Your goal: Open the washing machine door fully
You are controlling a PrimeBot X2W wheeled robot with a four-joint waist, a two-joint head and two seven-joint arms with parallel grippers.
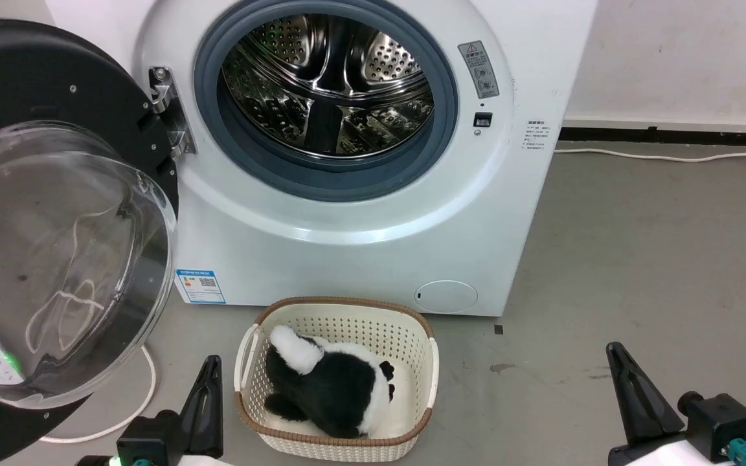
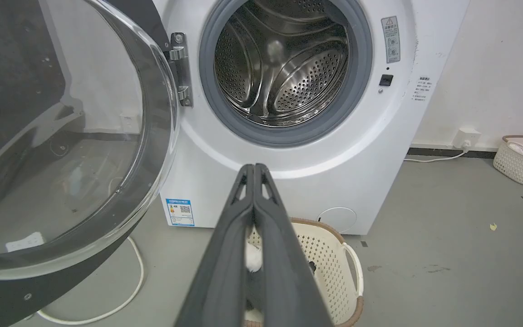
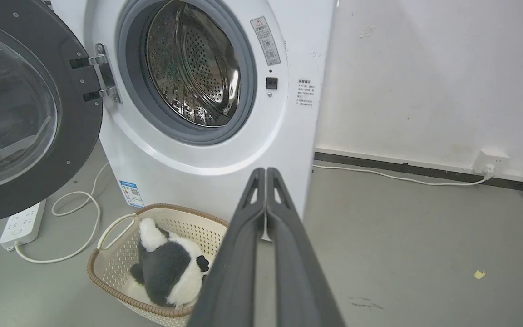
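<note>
The white washing machine (image 1: 360, 259) (image 2: 207, 181) (image 3: 261, 136) stands ahead with its steel drum (image 1: 327, 84) exposed. Its round black washing machine door (image 1: 56, 246) (image 2: 52, 150) (image 3: 21, 118), with the bulging clear glass bowl, hangs swung out wide on the left hinge (image 1: 169, 110). My left gripper (image 1: 208, 362) (image 2: 254, 167) sits low at the bottom left, shut, holding nothing, just right of the door's lower edge. My right gripper (image 1: 616, 353) (image 3: 266, 170) rests at the bottom right, also shut and empty, well apart from the machine.
A cream basket (image 1: 425, 349) (image 3: 107, 236) with a black and white plush toy (image 1: 327, 382) (image 3: 168, 268) stands on the grey floor before the machine. A white cable (image 1: 143, 388) and a power strip (image 3: 21, 225) lie under the door. Another basket (image 2: 522, 159) sits at the far right wall.
</note>
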